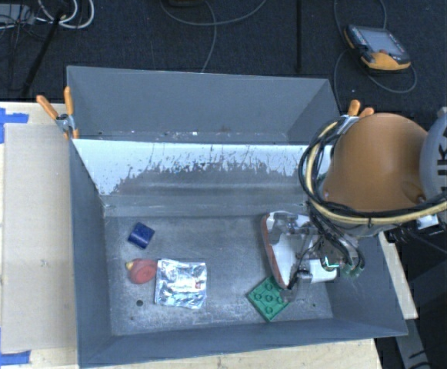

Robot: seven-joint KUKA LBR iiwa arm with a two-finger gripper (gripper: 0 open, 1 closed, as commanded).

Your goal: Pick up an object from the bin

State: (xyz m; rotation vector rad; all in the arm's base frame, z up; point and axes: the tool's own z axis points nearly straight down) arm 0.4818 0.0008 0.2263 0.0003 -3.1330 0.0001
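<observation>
In the grey bin nothing is being lifted, so the whole pick is lying ahead. The gripper is hanging low at the right, its opening impossible to tell. A foil packet is lying well apart leftward; a green studded plate is sitting just beside the gripper, contact unclear.

The tool hides one corner of the green studded plate
</observation>
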